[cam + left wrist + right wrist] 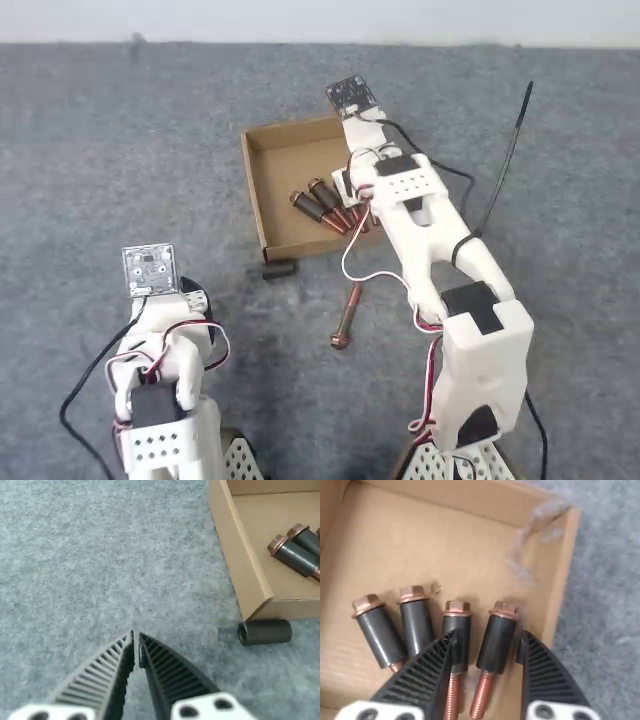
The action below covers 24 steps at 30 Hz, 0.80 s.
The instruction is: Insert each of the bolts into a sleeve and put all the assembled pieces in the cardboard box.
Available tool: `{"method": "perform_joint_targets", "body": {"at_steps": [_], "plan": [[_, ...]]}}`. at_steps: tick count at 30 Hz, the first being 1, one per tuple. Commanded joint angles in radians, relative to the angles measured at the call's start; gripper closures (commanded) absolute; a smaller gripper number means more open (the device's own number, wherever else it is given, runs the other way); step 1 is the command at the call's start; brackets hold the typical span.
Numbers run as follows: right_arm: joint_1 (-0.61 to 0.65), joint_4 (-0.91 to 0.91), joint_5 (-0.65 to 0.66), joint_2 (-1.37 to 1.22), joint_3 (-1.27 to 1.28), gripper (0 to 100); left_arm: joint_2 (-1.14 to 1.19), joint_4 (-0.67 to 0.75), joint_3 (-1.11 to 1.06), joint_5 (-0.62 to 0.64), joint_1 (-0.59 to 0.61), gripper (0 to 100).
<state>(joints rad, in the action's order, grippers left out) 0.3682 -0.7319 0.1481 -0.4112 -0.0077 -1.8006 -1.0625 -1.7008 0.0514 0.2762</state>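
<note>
Loose sleeve (265,632) beside cardboard box (236,555)

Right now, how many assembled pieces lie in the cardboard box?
4, in a row on the cardboard box floor: first piece, second piece, third piece, and fourth piece inside the open right gripper.

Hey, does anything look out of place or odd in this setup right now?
One bolt and one empty sleeve lie loose on the grey carpet outside the cardboard box, apart from each other and unassembled, while four sleeved bolts lie inside. A tuft of grey fluff also clings near one box corner.
</note>
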Motion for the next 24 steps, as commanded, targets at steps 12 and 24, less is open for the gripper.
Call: {"method": "perform_joint_targets", "body": {"at_steps": [12, 24], "plan": [[0.079, -0.410, 0.017, 0.219, -0.127, 98.1, 0.006, 0.021, 0.015, -0.012, 0.003, 99], [0.337, -0.975, 0.023, 0.441, -0.127, 98.1, 0.006, 0.031, 0.015, -0.012, 0.005, 99]]}}
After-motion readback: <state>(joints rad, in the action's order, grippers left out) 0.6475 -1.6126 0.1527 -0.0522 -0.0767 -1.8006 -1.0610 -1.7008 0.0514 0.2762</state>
